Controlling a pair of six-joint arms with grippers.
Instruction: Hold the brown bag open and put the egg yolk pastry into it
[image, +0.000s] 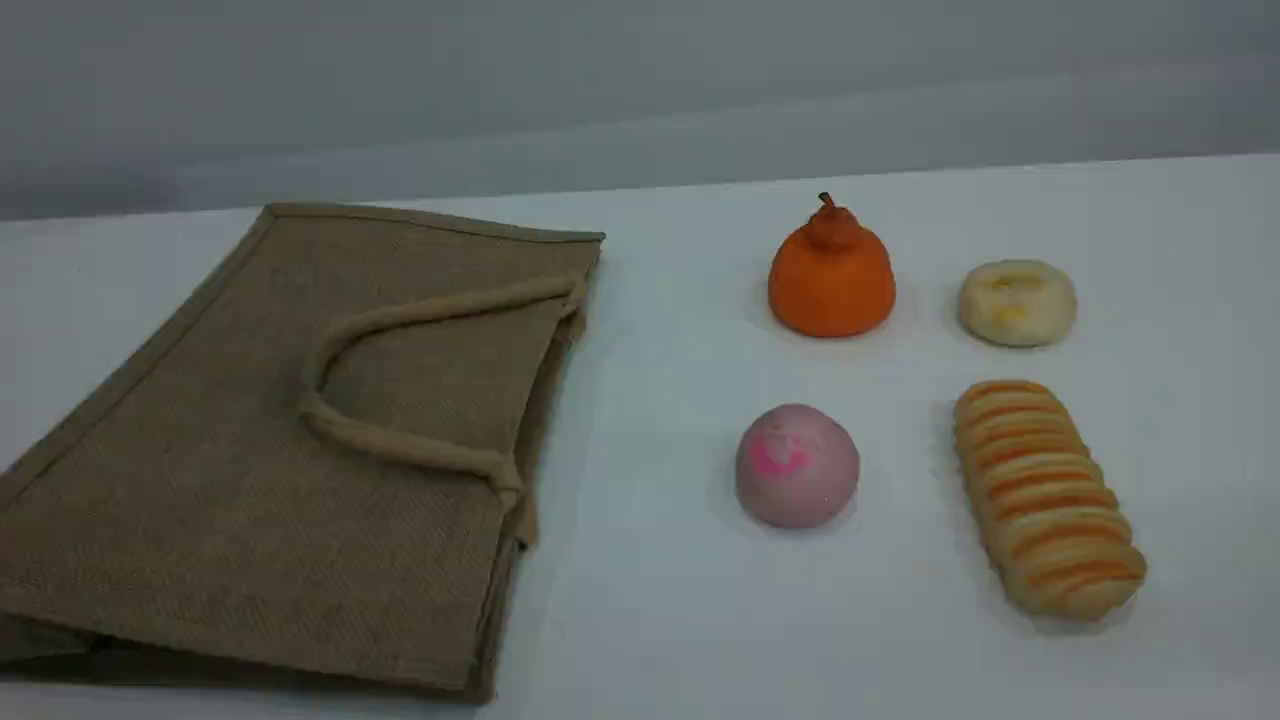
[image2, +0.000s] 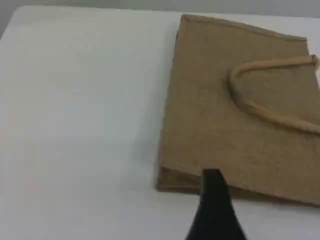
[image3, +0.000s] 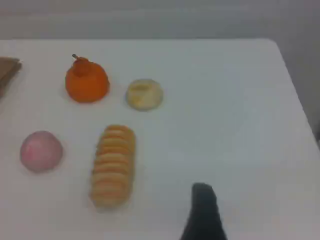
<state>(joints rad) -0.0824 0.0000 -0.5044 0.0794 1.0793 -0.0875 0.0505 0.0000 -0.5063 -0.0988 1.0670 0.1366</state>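
The brown bag (image: 300, 450) lies flat and closed on the table's left side, a beige handle (image: 400, 445) resting on top and its mouth facing right. The egg yolk pastry (image: 1017, 302) sits to the right, well apart from the bag. No arm shows in the scene view. In the left wrist view, a dark fingertip (image2: 212, 200) hovers over the near edge of the bag (image2: 225, 125). In the right wrist view, a dark fingertip (image3: 202, 205) hangs above bare table, lower right of the pastry (image3: 144, 94). Neither fingertip touches or holds anything.
An orange pear-shaped piece (image: 831, 275) stands left of the pastry. A pink-marked ball (image: 797, 465) and a long orange-striped loaf (image: 1045, 495) lie nearer the front. The table's right edge (image3: 295, 100) lies well away from the pastry.
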